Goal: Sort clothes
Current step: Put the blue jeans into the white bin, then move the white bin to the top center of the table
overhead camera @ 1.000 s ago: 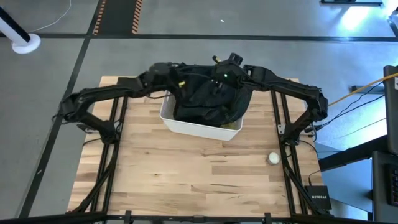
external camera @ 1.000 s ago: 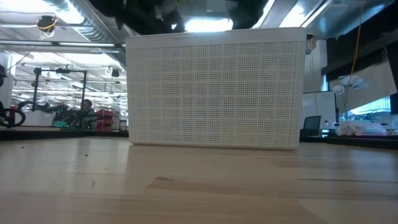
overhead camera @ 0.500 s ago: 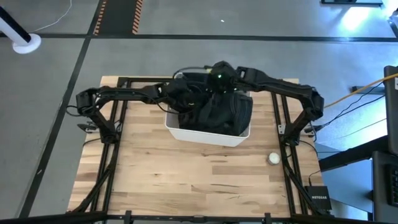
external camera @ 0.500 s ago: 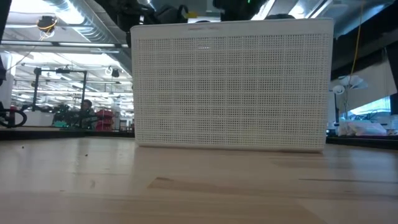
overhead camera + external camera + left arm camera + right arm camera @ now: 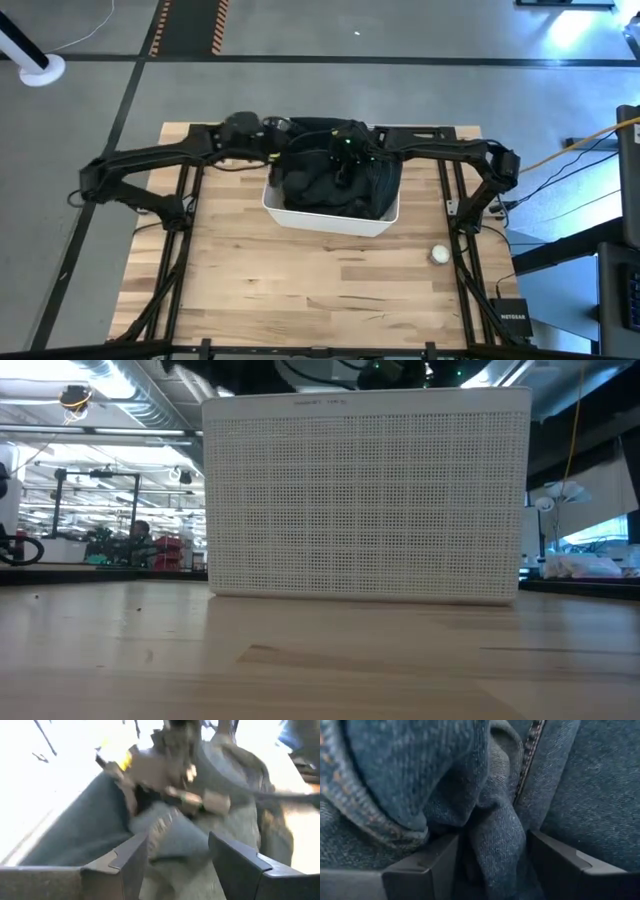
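A heap of dark clothes fills the white bin at the table's far middle. In the right wrist view the top piece is blue denim. My right gripper is down in the heap, open, with a fold of the denim between its fingers. My left gripper is open at the bin's far left corner and points across the heap; grey cloth lies in front of its fingers. In the low view the bin's wall hides the clothes, but dark parts of the grippers show above its rim. My left gripper: I cannot tell whether its fingers touch the cloth in front of them. My right gripper comes slanting down from the table's right, and its open fingers are sunk into the denim. A fold with a stitched seam stands up between them. The denim rests on the heap in the bin.
A small white ball lies on the wood near the table's right edge. The near half of the table is bare wood. The bin's perforated wall fills the middle of the low view.
My right gripper has tipped downward and sunk into the heap, which sits lower in the bin than before. My left gripper reached farther over the clothes, then drew back toward the table's left. The bin has shifted a little toward the right and near edges.
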Controlling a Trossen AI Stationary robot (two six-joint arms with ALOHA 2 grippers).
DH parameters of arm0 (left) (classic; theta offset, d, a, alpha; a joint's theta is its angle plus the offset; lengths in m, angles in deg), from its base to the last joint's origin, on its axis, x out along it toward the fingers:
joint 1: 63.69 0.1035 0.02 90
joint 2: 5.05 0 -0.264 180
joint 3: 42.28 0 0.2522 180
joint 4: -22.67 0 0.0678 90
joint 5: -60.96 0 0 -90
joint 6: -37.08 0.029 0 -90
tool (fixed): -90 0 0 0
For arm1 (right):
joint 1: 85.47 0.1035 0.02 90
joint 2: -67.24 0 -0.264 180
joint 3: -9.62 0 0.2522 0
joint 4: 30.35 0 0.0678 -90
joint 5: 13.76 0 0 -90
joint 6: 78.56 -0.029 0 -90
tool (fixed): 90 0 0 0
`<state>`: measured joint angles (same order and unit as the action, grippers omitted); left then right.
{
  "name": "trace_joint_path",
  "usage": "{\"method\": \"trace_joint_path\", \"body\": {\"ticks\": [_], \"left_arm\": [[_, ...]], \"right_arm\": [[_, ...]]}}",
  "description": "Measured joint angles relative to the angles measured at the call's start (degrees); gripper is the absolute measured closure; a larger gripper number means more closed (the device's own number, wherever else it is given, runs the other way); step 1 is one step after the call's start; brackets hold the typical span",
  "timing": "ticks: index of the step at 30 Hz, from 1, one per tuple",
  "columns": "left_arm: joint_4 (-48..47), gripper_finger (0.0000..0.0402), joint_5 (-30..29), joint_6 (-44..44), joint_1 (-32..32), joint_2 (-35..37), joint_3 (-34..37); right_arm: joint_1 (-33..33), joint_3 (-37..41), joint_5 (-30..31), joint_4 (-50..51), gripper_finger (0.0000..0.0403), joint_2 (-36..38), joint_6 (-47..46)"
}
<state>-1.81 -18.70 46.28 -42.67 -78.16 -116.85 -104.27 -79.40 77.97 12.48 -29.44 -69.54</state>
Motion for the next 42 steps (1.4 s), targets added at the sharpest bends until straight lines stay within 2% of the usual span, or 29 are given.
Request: {"method": "trace_joint_path", "body": {"ticks": [4,11,14,17,21,24,29,36,42], "left_arm": [[-0.07,0.0199,-3.18,0.19,0.08,4.36,-0.25],[-4.78,0.0199,-3.23,0.69,-0.03,4.34,1.85],[-5.94,0.0199,-3.22,-0.26,-0.03,4.34,3.69],[-5.17,0.0199,-3.22,-1.56,-0.05,4.97,4.24],[-5.37,0.0199,-3.17,-2.81,-1.10,5.50,4.36],[-4.78,0.0199,-3.10,-3.75,-2.46,5.76,4.34],[-7.46,0.0199,-3.07,-4.57,-5.11,5.90,4.34],[-10.74,0.0199,-3.11,-3.63,-7.98,7.97,4.34],[-11.05,0.0199,-3.29,-2.76,-8.03,8.73,4.34]], "right_arm": [[-0.22,1.44,0.94,-4.43,0.0164,-0.02,0.28],[-2.84,6.42,2.48,-15.65,0.0164,-0.09,4.35],[-4.30,6.32,6.85,-15.36,0.0164,0.19,6.22],[-5.49,4.58,8.66,-14.27,0.0164,1.80,6.80],[-6.73,1.46,8.76,-15.54,0.0164,3.48,13.50],[-8.51,1.46,6.60,-15.25,0.0164,2.66,18.19],[-10.56,1.46,7.92,-12.73,0.0164,2.23,15.65],[-5.48,-5.12,0.91,4.05,0.0164,9.81,7.01],[4.23,-7.27,-11.22,15.24,0.0164,15.27,-0.43]]}}
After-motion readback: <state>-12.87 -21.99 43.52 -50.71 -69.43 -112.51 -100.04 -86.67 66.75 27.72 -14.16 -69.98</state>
